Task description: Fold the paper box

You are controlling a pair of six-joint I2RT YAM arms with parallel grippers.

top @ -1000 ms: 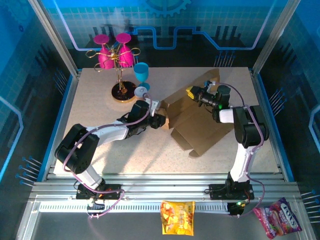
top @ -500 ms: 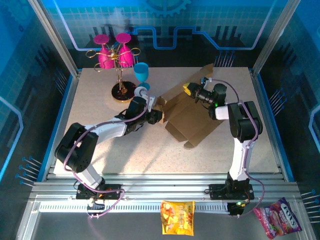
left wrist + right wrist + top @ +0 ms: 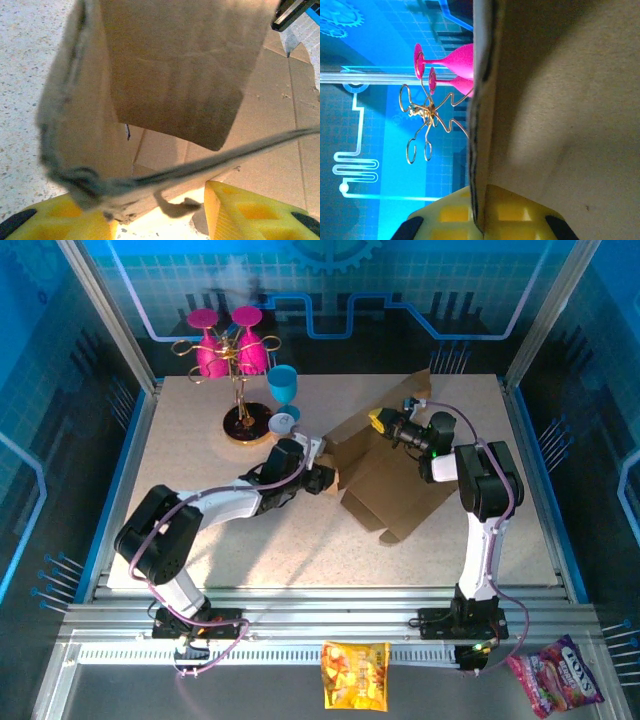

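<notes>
The paper box (image 3: pixel 400 490) is a brown cardboard sheet, partly folded, lying right of the table's centre with one flap raised at the back. My right gripper (image 3: pixel 380 422) is shut on that raised flap; in the right wrist view the cardboard edge (image 3: pixel 482 125) runs down between the yellow fingers (image 3: pixel 445 215) of the gripper (image 3: pixel 482 212). My left gripper (image 3: pixel 322 478) sits at the box's left corner. In the left wrist view its yellow fingers (image 3: pixel 250 212) stand apart around a bent flap edge (image 3: pixel 200 162), with lit table showing in the gap of the gripper (image 3: pixel 160 212).
A gold stand with pink glasses (image 3: pixel 232 350) and a blue cup (image 3: pixel 283 387) stand at the back left, close behind my left arm. The same pink glasses (image 3: pixel 455 57) show past the flap. Two snack bags (image 3: pixel 355 675) (image 3: pixel 558 672) lie in front of the table rail.
Both grippers and the box shifted toward the far left, then came back a little toward the near right. The right grip on the flap has held.
</notes>
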